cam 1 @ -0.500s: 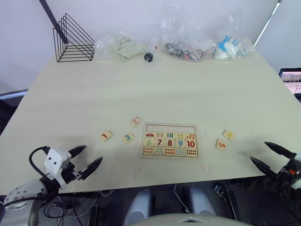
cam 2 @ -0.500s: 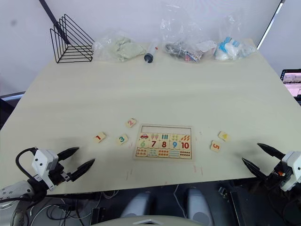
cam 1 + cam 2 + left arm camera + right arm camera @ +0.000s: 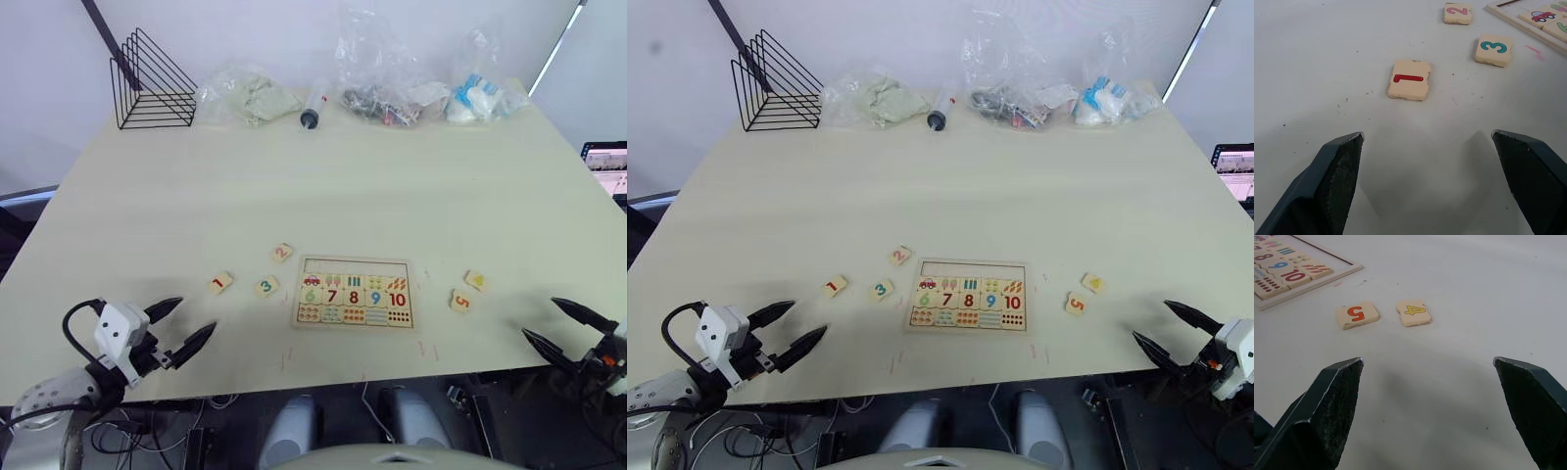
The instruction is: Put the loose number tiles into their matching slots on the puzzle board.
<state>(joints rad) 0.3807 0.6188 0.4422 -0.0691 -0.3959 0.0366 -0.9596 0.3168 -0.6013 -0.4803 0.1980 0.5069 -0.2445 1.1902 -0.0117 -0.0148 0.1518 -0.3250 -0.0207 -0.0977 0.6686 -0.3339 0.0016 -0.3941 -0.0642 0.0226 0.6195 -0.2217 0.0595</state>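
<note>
Along the far edge of the pale tabletop (image 3: 294, 186) I see a black wire rack (image 3: 149, 83), a plastic syringe (image 3: 313, 105) and three clear plastic bags (image 3: 392, 88).

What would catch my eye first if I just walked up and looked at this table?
Probably the small puzzle board near the table's front edge, its top row of slots bare above the coloured numbers 6 to 10. Loose number tiles lie scattered on both sides: 1, 2 and 3 to the left, 4 and 5 to the right. At the near corners, the left claw and right claw hang open, holding nothing.
</note>
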